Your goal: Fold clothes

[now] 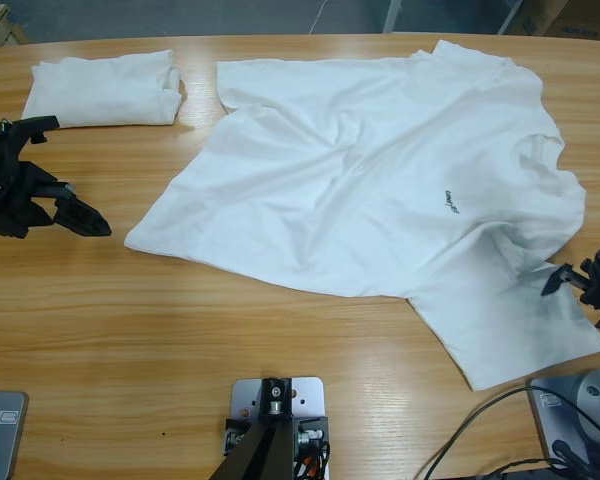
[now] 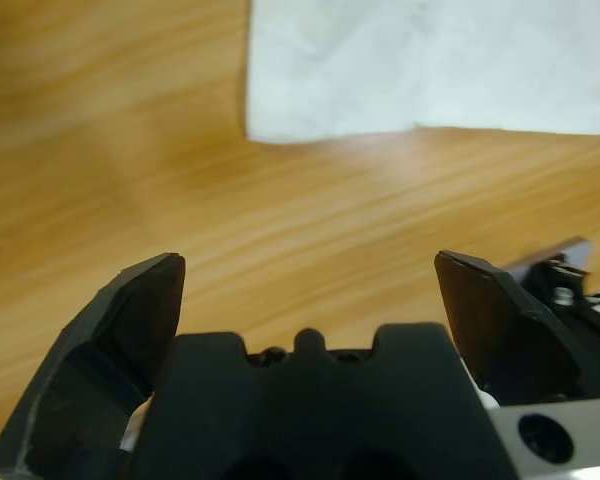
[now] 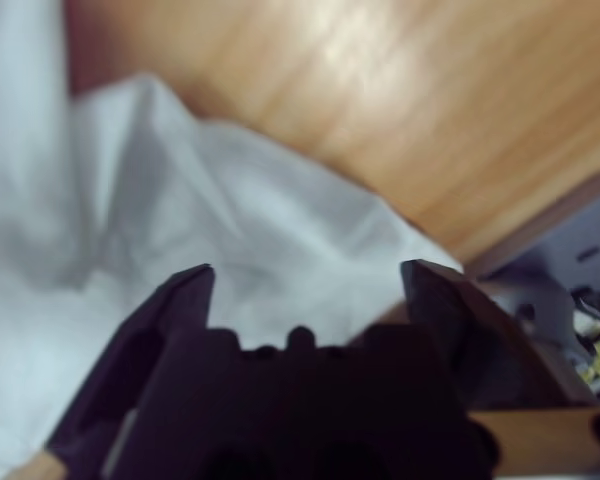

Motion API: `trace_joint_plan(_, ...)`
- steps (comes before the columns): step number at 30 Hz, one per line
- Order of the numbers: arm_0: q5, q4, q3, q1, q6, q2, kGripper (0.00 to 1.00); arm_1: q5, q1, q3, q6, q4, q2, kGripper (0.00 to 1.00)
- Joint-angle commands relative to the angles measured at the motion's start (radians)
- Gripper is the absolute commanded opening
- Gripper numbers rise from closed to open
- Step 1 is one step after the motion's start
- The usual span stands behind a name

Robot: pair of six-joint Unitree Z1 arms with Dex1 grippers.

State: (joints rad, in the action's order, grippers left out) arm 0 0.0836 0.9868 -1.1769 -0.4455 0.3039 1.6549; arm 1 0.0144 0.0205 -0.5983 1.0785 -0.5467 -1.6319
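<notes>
Left gripper (image 2: 305,290) open over bare table (image 2: 130,150), near T-shirt (image 2: 430,60).

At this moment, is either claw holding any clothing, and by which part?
Nothing is held. The left claw is open over bare table. The right claw is open at the T-shirt, gripping nothing.

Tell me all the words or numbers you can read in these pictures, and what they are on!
Small dark logo on the chest of the spread white T-shirt: too small to read.
Folded white garment at the table's far corner: no writing shows.
Wooden table: no words or numbers.
Both wrist views: nothing written shows.
</notes>
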Motion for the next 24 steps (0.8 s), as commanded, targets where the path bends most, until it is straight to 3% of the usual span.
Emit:
trace_joint_plan(1, -0.141, 0.008, -0.069, -0.006, -0.141, 0.137, 0.971, -0.148, -0.253, 0.074, 0.174, 0.004, 0.194, 1.0)
trace_joint_plan(4, -0.12, 0.009, -0.104, -0.012, -0.146, 0.179, 0.971, -0.189, -0.306, 0.06, 0.222, 0.003, 0.187, 1.0)
trace_joint_plan(8, -0.117, 0.01, -0.102, -0.013, -0.161, 0.18, 0.972, -0.116, -0.312, 0.061, 0.474, -0.047, 0.304, 1.0)
trace_joint_plan(11, -0.108, 0.01, -0.101, -0.018, -0.161, 0.179, 0.971, -0.051, -0.346, 0.062, 0.772, -0.038, 0.264, 1.0)
trace_joint_plan(15, -0.108, 0.02, -0.097, -0.021, -0.165, 0.168, 0.969, -0.063, -0.539, 0.067, 1.192, 0.019, 0.212, 0.998)
trace_joint_plan(17, -0.108, 0.021, -0.096, -0.021, -0.167, 0.167, 0.97, -0.065, -0.613, 0.105, 1.287, 0.062, 0.212, 0.996)
trace_joint_plan(21, -0.104, 0.02, -0.103, -0.023, -0.17, 0.179, 0.969, -0.091, -0.65, 0.195, 1.297, 0.136, 0.315, 0.885)
trace_joint_plan(24, -0.104, 0.02, -0.106, -0.042, -0.17, 0.188, 0.969, -0.109, -0.667, 0.215, 1.303, 0.143, 0.364, 0.89)
